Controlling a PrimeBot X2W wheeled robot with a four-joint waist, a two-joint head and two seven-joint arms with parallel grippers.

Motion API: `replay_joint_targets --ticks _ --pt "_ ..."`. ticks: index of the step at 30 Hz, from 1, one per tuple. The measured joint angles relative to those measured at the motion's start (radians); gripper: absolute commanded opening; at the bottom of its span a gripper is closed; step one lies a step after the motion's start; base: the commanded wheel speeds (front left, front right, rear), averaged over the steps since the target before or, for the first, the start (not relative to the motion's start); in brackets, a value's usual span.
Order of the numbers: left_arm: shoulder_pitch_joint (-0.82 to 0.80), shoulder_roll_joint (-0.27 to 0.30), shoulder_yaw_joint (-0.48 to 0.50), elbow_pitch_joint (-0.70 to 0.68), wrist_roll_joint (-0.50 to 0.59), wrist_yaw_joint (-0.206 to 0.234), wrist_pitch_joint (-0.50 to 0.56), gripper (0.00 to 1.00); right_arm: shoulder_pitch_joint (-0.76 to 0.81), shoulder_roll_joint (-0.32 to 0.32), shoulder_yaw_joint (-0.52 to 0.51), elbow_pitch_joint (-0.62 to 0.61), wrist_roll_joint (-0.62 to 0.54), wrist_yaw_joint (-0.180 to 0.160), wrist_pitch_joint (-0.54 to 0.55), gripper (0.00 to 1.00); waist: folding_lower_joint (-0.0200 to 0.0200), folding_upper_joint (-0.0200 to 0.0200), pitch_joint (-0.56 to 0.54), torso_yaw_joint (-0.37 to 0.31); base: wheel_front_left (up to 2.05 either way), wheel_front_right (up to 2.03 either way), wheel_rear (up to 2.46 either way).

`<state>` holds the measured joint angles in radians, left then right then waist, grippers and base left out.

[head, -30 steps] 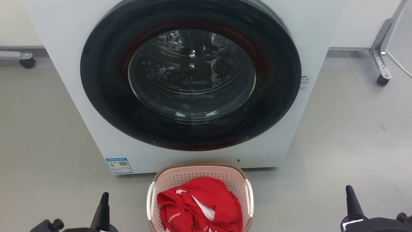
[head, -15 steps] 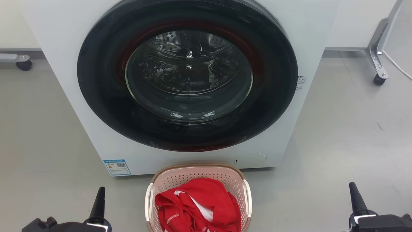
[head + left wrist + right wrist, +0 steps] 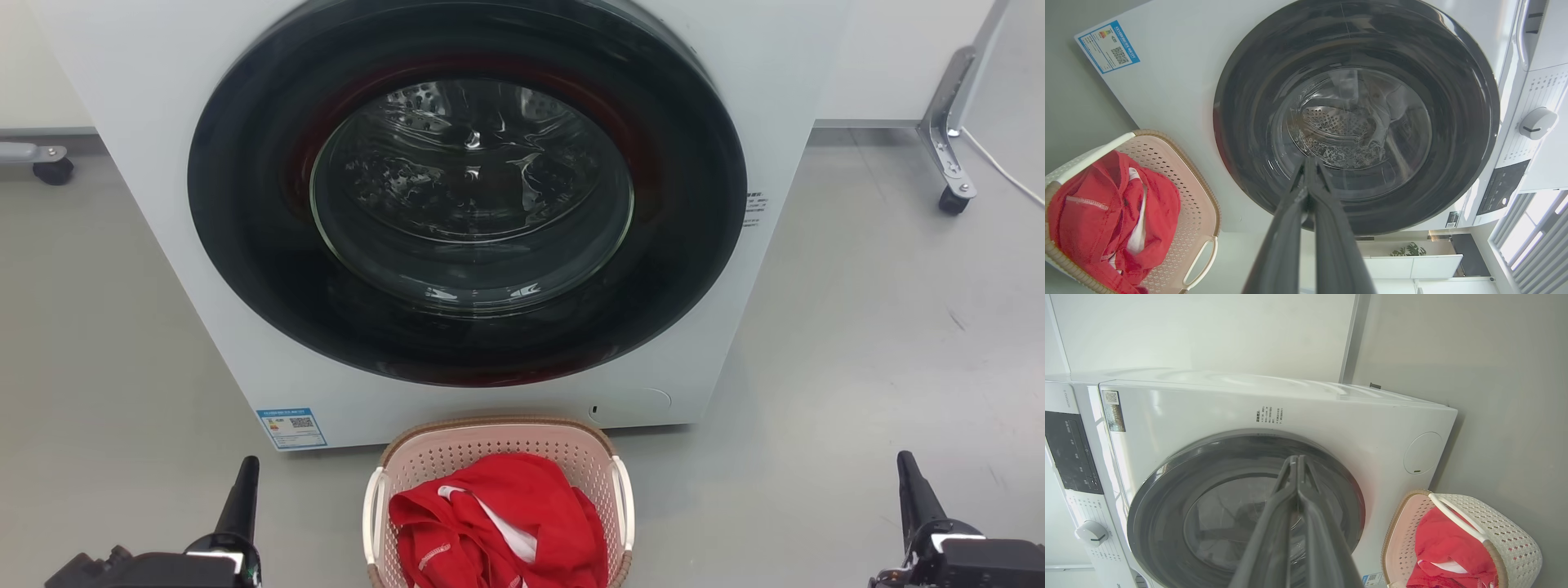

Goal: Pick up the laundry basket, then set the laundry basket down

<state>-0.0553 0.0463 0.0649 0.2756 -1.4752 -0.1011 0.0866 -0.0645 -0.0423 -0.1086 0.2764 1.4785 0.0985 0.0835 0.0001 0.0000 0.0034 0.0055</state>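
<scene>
Evidently light and stiff, the laundry basket (image 3: 490,452) is sitting between the left gripper (image 3: 242,490) and right gripper (image 3: 913,487), both clenched empty; its white handles (image 3: 373,510) are offering the best hold.

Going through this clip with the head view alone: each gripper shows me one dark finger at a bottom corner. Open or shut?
Observer: Shut. The left wrist view shows the left gripper with its fingers meeting at the tips; the right wrist view shows the right gripper likewise.
Operator: My view cuts off the near end of the pale pink perforated plastic laundry basket. Is a handle free?
Observer: Yes. In the right wrist view a white side handle runs bare along the rim, with the red garment beside it inside the basket.
Operator: And the white front-loading washing machine, its controls?
Observer: The right wrist view shows a dark control panel and a round white knob.
</scene>
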Motion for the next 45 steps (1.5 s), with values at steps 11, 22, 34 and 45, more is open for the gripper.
replay_joint_targets --ticks 11,22,34,45 --pt "-0.024 -0.004 0.025 0.018 -0.125 -0.022 0.026 0.0 -0.017 0.0 -0.023 0.022 0.119 0.021 0.03 0.0 0.0 0.0 -0.002 -0.006 0.0 0.0 0.0" --pt "-0.024 -0.005 0.025 0.018 -0.125 -0.022 0.026 0.0 -0.028 0.0 -0.023 0.022 0.119 0.022 0.03 0.0 0.0 0.0001 -0.002 -0.006 0.0 0.0 0.0" --pt "-0.024 -0.005 0.025 0.018 -0.125 -0.022 0.026 0.0 -0.028 0.0 -0.023 0.022 0.119 0.022 0.03 0.0 0.0 0.0002 -0.002 -0.006 0.0 0.0 0.0" --pt "-0.024 -0.005 0.025 0.018 -0.125 -0.022 0.026 0.0 -0.028 0.0 -0.023 0.022 0.119 0.022 0.03 0.0 0.0 0.0001 -0.002 -0.006 0.0 0.0 0.0"
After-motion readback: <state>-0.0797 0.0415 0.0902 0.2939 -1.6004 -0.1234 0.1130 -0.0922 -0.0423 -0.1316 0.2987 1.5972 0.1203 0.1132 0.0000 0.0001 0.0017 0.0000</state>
